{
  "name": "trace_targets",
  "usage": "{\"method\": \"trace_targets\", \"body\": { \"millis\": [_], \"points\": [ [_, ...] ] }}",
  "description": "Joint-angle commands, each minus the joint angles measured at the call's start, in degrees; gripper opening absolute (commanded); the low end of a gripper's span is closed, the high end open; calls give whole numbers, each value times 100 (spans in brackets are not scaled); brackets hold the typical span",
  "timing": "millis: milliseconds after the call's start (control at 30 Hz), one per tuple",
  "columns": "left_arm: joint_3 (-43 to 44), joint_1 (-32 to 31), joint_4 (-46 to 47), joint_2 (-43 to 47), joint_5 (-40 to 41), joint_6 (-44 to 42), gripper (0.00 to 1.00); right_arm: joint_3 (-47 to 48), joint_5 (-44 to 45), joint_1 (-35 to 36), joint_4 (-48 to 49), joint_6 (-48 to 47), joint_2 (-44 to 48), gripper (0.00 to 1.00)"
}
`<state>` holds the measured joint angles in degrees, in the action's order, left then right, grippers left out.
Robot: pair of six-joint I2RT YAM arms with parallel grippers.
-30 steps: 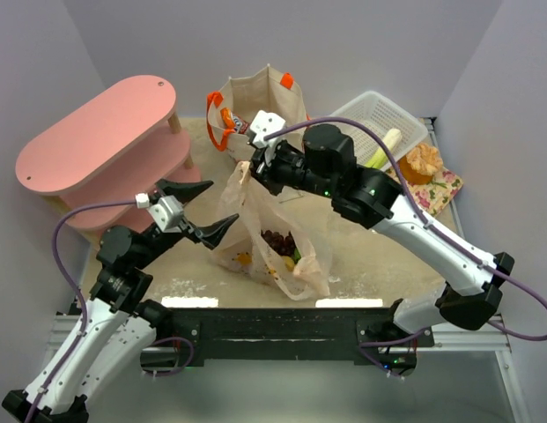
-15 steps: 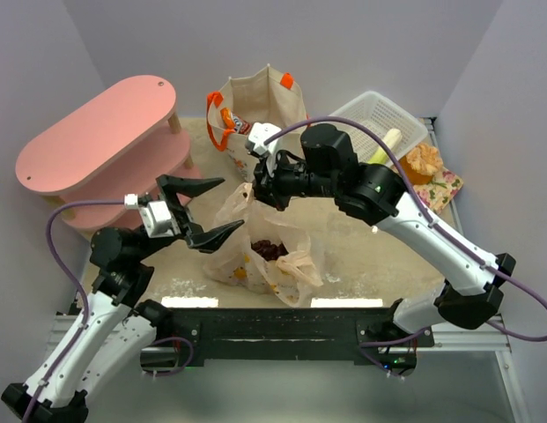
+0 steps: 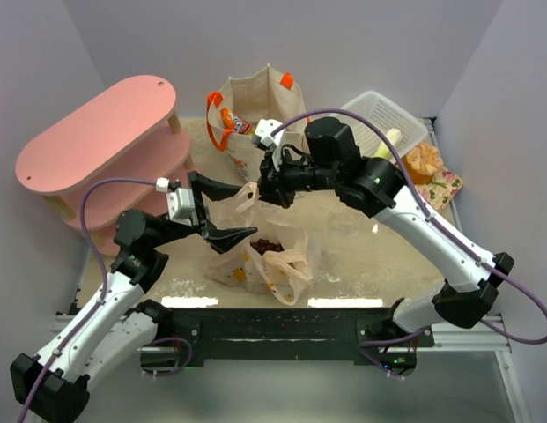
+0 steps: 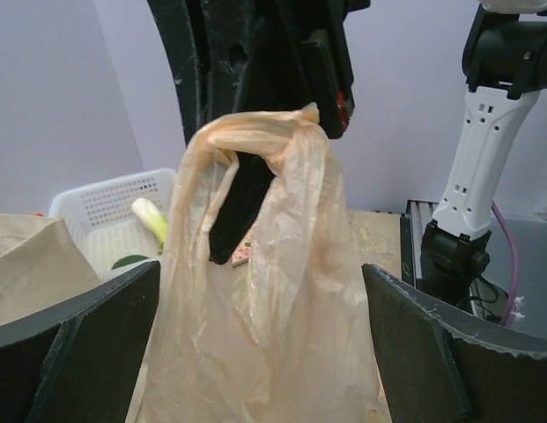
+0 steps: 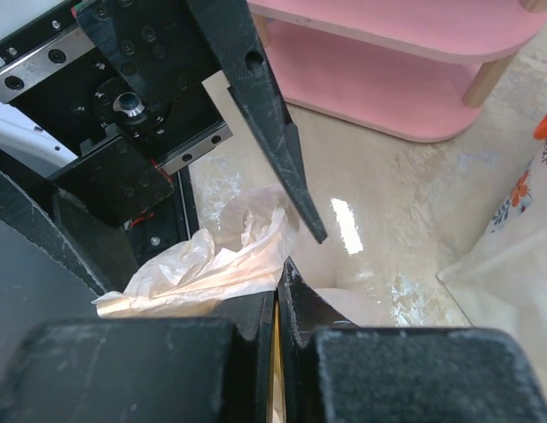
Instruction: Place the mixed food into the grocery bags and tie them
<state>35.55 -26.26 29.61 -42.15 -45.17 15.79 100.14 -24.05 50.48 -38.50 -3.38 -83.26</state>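
The peach plastic bag (image 3: 271,257) lies mid-table with dark grapes (image 3: 269,247) inside. My right gripper (image 3: 270,189) is shut on the bag's bunched handle (image 5: 203,275) and holds it up. My left gripper (image 3: 224,211) is open. In the left wrist view its fingers (image 4: 70,352) stand wide on either side of the hanging bag (image 4: 255,308), not touching it. The beige canvas tote (image 3: 260,99) with orange handles stands upright at the back. A white-green leek (image 3: 386,144) lies in the white basket. Golden bread (image 3: 423,161) sits at the far right.
A pink two-tier shelf (image 3: 97,132) fills the left side. The white slatted basket (image 3: 383,119) stands at the back right, next to the floral mat (image 3: 445,187). The two grippers are close together over the bag.
My left arm has swung right and forward, bringing its open jaws around the raised handle. My right gripper has moved slightly down with the handle, and the bag has slumped lower.
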Motion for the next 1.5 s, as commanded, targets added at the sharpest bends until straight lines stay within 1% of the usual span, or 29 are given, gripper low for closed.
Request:
{"method": "trace_targets", "body": {
  "millis": [0,200,233,300,333,367,433,500,533,567,633,667,700,733,767,800,833,867,900,933,967,1000,1033,1067,1133,1200,1300,1367,1467],
  "points": [
    [-39,16,317,-117,-370,178,99,208,-538,-152,18,83,-67,0],
    [-171,16,888,-566,-739,591,91,226,-908,-293,1,83,-111,0],
    [-258,16,1133,-592,-739,722,89,217,-952,-302,0,83,-120,0],
    [-329,7,1537,-698,-713,942,83,191,-1057,-337,9,83,-137,0],
    [-382,7,1635,-741,-721,1004,81,190,-1118,-354,9,92,-146,0],
    [-391,7,1688,-829,-730,1048,76,190,-1136,-354,9,100,-155,0],
    [-435,7,1759,-900,-704,1101,70,199,-1180,-363,27,109,-155,0],
    [-470,7,1811,-988,-660,1162,60,208,-1233,-372,44,109,-164,0],
    [-487,7,1821,-1014,-608,1198,52,208,-1233,-381,44,109,-164,0],
    [-488,7,1821,-1049,-494,1242,37,217,-1233,-390,44,109,-164,0],
    [-435,7,1673,-1050,-353,1321,30,208,-1137,-390,10,92,-181,0],
    [-383,7,1497,-1023,-178,1286,10,208,-1024,-407,-26,83,-173,0],
    [-269,7,1139,-980,-133,1182,1,182,-970,-433,-35,83,-155,4],
    [-181,7,822,-875,-54,1111,0,164,-926,-468,-61,100,-68,12],
    [-58,7,410,-822,294,997,0,120,-856,-556,-61,118,-6,22],
    [91,7,-534,-778,455,604,0,16,-794,-600,-61,135,90,47],
    [406,7,-987,-742,569,400,0,-64,-707,-653,-35,153,309,56],
    [548,7,-1409,-742,875,216,0,-152,-575,-714,-9,162,459,66],
    [680,16,-2049,-751,1009,-39,0,-387,-391,-724,44,171,599,72],
    [864,16,-2247,-751,1053,-163,0,-538,-355,-732,201,92,749,80],
    [927,16,-2405,-768,1097,-260,0,-704,-354,-732,324,31,1090,83],
    [971,16,-2572,-777,1115,-383,0,-1115,-363,-741,491,-31,1250,86],
    [980,24,-2617,-777,1115,-453,0,-1311,-415,-733,719,-162,1408,91],
    [963,25,-2618,-786,1107,-515,0,-1652,-564,-732,782,-259,1575,91],
    [875,33,-2600,-786,1168,-665,0,-1970,-933,-733,1018,-409,1673,91],
    [805,51,-2565,-795,1168,-709,0,-2234,-926,-680,1038,-470,1612,90],
    [656,86,-2373,-733,1098,-665,0,-2297,-987,-645,801,-734,1393,88],
    [602,95,-2319,-716,984,-665,0,-2376,-1301,-644,975,-770,1339,89],
    [550,121,-2328,-733,931,-674,0,-2525,-1523,-575,1222,-778,1216,89]
  ]
}}
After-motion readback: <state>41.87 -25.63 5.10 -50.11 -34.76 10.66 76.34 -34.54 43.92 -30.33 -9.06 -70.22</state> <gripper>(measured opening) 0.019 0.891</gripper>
